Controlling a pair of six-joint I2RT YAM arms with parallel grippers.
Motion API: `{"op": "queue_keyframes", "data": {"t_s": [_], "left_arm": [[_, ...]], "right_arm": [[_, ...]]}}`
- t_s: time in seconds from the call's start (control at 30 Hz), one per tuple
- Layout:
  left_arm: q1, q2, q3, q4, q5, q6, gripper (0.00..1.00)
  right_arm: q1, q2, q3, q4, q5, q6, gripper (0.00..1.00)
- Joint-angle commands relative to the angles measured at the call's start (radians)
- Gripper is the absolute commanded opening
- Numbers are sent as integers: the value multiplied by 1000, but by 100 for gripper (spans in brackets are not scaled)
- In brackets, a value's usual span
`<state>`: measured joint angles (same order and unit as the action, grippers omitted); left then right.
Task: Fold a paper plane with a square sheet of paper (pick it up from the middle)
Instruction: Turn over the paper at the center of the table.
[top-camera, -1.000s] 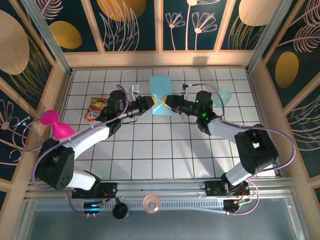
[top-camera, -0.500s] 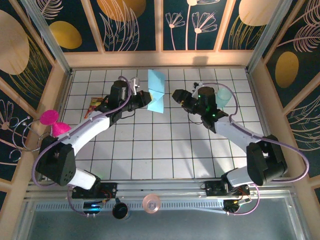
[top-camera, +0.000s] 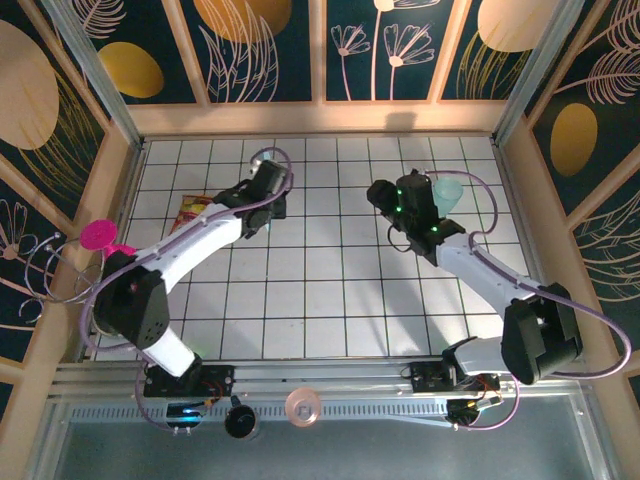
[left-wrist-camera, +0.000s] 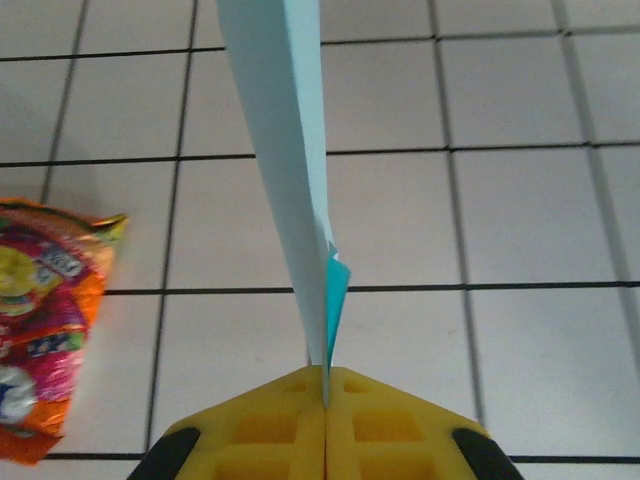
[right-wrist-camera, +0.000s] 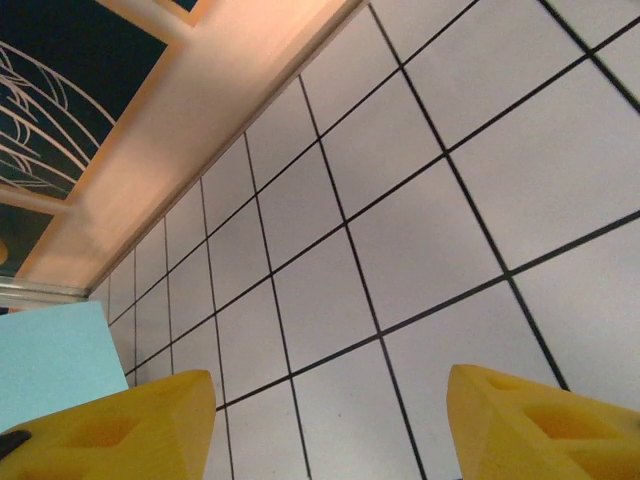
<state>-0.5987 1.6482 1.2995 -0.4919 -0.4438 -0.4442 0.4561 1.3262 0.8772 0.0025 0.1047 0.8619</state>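
Mid-fold: my L tool (left-wrist-camera: 326, 398) clamps paper (left-wrist-camera: 285, 150) stretching to 12 o'clock; R tool (right-wrist-camera: 330, 420) agape, shd pinch free edge next.

The square sheet of paper (left-wrist-camera: 290, 170) looks thin, smooth and matt. The snack packet (left-wrist-camera: 45, 320) is glossy, crinkled film; the table (left-wrist-camera: 520, 230) is smooth white tile.

you've got two grippers, the left gripper (left-wrist-camera: 325, 385) and the right gripper (right-wrist-camera: 330, 390), one folded light-blue paper (left-wrist-camera: 288, 150), one snack packet (left-wrist-camera: 45, 330), one pale-teal cup (top-camera: 450, 189) and one pink object (top-camera: 98, 235).
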Motion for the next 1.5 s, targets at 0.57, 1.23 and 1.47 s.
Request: {"op": "queue_keyframes", "data": {"t_s": [0.57,1.23,1.47], "left_arm": [[-191,387,244,-193,-130,-93,17],[-12,-11,-152,267,352,-88,66],[56,-148,-315,300,298,-134,78]], "right_arm": [[-112,-210,-136,-81,49,-43,63],[139,163,11,76,-84,-31,53],[255,482,208,198,-248,23,38]]}}
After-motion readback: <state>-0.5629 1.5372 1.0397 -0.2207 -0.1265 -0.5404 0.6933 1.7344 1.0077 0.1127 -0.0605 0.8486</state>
